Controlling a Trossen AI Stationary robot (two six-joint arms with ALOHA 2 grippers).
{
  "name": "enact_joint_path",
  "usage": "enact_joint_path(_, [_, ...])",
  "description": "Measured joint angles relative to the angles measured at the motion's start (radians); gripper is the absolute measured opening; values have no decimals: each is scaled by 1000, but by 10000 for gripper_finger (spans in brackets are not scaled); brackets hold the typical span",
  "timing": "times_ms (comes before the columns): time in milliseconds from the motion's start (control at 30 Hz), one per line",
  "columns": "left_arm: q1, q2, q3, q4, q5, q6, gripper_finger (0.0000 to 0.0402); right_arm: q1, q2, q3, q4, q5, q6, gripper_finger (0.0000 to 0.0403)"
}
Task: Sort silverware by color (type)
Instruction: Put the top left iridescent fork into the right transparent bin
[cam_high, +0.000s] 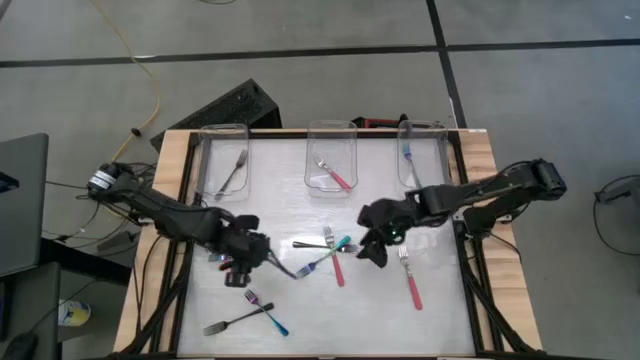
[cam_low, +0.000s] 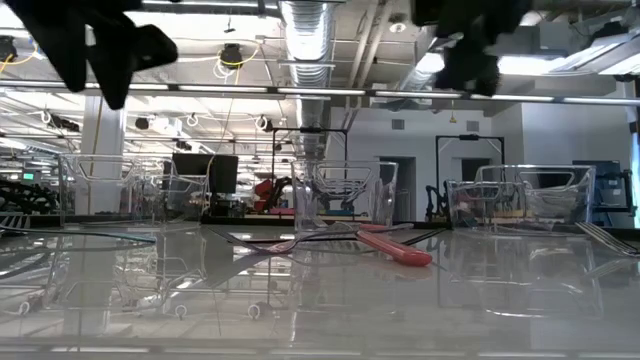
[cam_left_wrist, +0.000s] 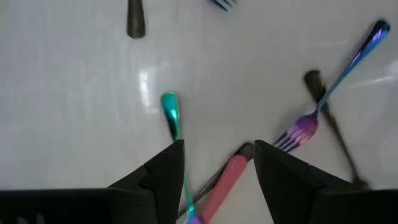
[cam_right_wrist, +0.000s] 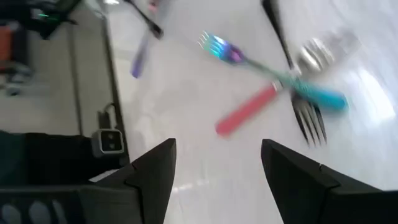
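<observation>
White table: three clear bins along far edge, forks scattered mid-table and front-left.

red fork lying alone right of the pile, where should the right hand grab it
Grip the red fork mid-handle, coming straight down, fingers across its width. It lies flat and apart from the others, tines toward the bins, so the handle's sides look free. The right hand, open, is closest.
</observation>
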Motion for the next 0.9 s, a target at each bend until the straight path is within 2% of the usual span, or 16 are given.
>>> enact_joint_path(133, [-40, -131, -138, 76, -140, -8, 176, 74, -1, 32, -158, 65, 171, 260])
enact_joint_path(200, [-42, -212, -236, 143, -173, -52, 176, 120, -1, 32, -243, 77, 265, 260])
enact_joint_path(333, [-31, -361, -410, 390, -157, -136, 176, 221, 0, 24, -389, 119, 432, 260])
enact_joint_path(467, [-31, -443, -539, 664, -127, -154, 176, 275, 1, -11, -401, 153, 551, 259])
enact_joint_path(533, [-30, -451, -585, 733, -125, -147, 176, 287, 1, -37, -379, 188, 574, 259])
enact_joint_path(667, [-30, -432, -615, 749, -102, -179, 176, 281, 2, -90, -292, 219, 561, 259])
enact_joint_path(900, [-30, -404, -615, 675, -48, -235, 176, 214, 2, -98, -202, 251, 332, 259])
